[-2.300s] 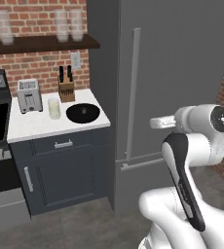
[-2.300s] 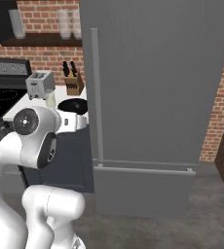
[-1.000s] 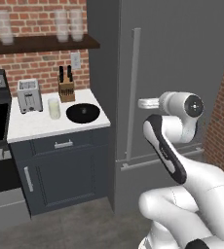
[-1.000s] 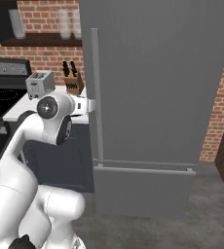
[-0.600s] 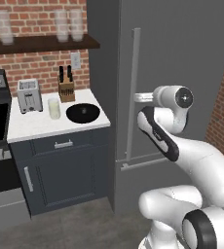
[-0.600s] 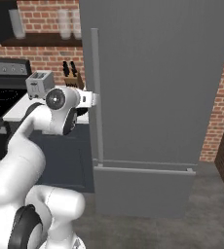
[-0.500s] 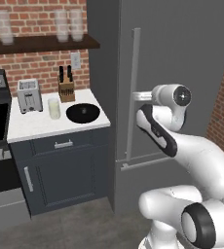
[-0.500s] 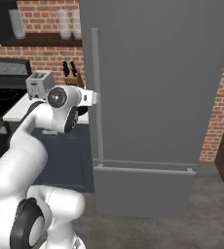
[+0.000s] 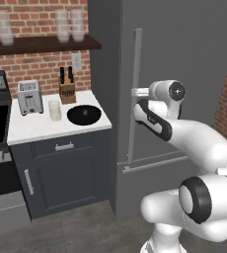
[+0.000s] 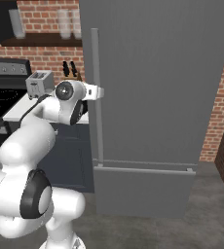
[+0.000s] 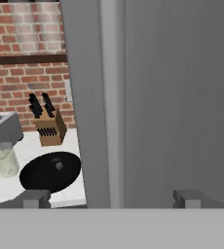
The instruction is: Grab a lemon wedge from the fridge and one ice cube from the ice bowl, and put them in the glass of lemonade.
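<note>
Kitchen with brick wall: fridge [image 10: 148, 97] closed, so the lemon wedge is presumably inside, unseen. Gripper [image 11: 111, 198] spread wide in front of the bar handle [image 11: 113, 97]. Ice bowl [image 9: 84, 114] and lemonade glass [image 9: 55, 110] sit on the counter [image 9: 36, 129]. Risk: fingers closing off-centre and slipping off the handle.

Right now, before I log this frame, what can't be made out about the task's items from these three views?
- Lemon wedge: hidden in all views behind the closed door of the tall dark grey fridge.
- Contents of the wide shallow black ice bowl: too small in the base views; the hand view shows one faint speck, unclear.
- Small clear glass of pale lemonade: fill level is blurred.
- Open hand faces the light grey bar handle; distance unclear.
</note>
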Tool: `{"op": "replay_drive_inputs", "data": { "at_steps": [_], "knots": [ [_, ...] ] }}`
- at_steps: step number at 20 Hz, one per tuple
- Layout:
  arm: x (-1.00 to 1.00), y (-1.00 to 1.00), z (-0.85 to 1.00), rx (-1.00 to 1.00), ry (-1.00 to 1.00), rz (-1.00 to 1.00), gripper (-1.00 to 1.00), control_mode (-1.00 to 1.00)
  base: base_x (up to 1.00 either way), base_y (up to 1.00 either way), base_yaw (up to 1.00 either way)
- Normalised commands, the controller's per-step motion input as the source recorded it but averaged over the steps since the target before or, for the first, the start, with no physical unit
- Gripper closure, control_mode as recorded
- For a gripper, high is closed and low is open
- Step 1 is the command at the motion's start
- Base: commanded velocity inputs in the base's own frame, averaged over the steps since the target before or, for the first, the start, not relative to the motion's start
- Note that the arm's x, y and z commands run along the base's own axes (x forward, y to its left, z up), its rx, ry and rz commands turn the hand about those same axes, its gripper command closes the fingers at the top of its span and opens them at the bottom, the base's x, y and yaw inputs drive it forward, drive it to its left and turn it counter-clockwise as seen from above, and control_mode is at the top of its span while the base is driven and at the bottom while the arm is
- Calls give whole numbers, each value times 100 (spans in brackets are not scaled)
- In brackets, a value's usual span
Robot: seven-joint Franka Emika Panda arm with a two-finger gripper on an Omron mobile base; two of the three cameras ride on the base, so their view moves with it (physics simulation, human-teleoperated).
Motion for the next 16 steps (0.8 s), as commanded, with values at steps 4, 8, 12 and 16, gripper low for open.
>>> {"op": "replay_drive_inputs", "data": {
  "at_steps": [4, 8, 12, 16],
  "knots": [
    [47, -6, 0, 0, 0, 0, -100, -100, 0, 0, 0],
    [52, -7, 0, 0, 0, 0, -100, -100, 0, 0, 0],
    [52, -1, 0, 0, 0, 0, -100, -100, 0, 0, 0],
    [48, 0, 0, 0, 0, 0, -100, -100, 0, 0, 0]
  ]
}}
